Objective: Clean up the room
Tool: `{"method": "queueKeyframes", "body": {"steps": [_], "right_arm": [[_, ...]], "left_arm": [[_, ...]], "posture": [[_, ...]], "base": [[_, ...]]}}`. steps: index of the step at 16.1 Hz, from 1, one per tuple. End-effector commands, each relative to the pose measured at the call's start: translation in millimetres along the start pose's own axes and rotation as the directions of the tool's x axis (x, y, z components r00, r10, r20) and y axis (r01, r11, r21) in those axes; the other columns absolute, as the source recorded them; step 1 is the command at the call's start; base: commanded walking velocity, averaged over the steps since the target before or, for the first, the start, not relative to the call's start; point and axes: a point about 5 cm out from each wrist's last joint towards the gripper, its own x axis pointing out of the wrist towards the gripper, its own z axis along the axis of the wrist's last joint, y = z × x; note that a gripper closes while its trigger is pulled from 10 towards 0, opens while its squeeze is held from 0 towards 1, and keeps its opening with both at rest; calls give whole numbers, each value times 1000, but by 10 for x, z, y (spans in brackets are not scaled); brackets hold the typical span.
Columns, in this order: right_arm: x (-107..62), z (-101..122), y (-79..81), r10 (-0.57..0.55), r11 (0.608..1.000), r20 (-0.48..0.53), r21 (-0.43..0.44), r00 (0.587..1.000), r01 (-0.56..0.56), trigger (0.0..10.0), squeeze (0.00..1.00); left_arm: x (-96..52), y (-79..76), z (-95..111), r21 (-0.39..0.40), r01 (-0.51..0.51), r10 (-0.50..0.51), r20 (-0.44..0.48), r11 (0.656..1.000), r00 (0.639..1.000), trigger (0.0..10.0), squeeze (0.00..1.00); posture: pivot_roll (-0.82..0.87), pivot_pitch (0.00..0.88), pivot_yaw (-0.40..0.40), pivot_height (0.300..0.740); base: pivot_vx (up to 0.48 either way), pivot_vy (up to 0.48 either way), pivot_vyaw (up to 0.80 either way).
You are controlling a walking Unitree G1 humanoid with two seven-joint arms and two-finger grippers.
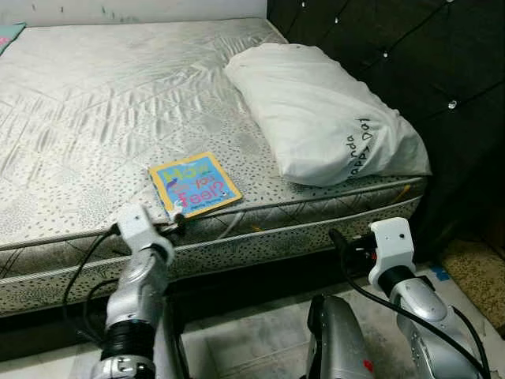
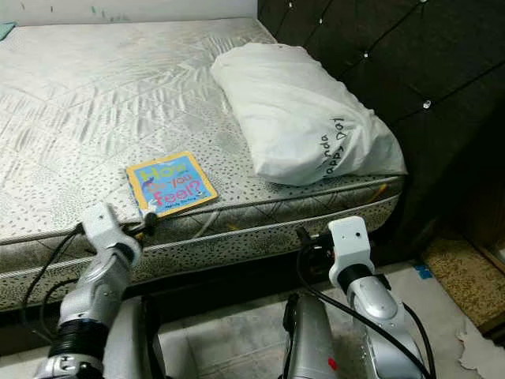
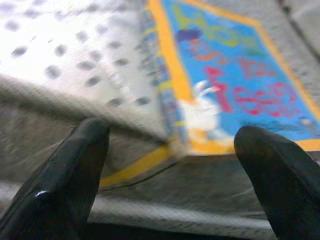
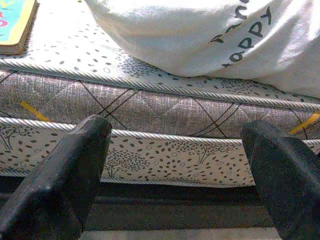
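Observation:
A children's book (image 1: 195, 184) with a yellow border and blue cover lies flat near the front edge of the bare mattress (image 1: 95, 118). My left gripper (image 1: 178, 225) is at the mattress edge just below the book's near corner, open, its fingers (image 3: 75, 165) either side of that corner (image 3: 185, 147) without holding it. My right gripper (image 1: 341, 243) hovers open in front of the mattress side, under the white pillow (image 1: 316, 110). The right wrist view shows the pillow (image 4: 200, 35) and a corner of the book (image 4: 15, 25).
A dark tufted headboard (image 1: 410, 55) rises on the right. A teal item (image 1: 9, 33) lies at the mattress's far left corner. Pale floor tiles (image 1: 252, 339) lie below, with a brown mat (image 1: 477, 276) at the right.

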Motion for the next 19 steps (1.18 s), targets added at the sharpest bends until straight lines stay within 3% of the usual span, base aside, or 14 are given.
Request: {"method": "queueKeyframes", "body": {"steps": [1,5,8,19], "right_arm": [[-27,-1,-30,-10,1000,4,-6,1000,10,10000,0],[-19,-3,-32,-11,1000,4,-6,1000,11,10000,0],[-13,-5,-27,-7,1000,3,-5,1000,7,10000,0],[-40,-29,-58,-14,1000,-4,-11,1000,14,10000,0]], "left_arm": [[-27,-22,29,21,3,-3,21,1000,1000,10000,0],[-109,-199,-160,1,56,-55,-47,998,997,10000,0],[-145,-202,-274,-43,31,-35,-82,999,996,10000,0],[6,211,-121,-49,-79,76,-58,996,995,10000,0]], "posture": [[-187,0,-29,472],[-181,0,-29,472],[-181,0,-29,472],[-192,0,-25,472]], "base": [[0,0,0],[0,0,0],[0,0,0],[0,0,0]]}}
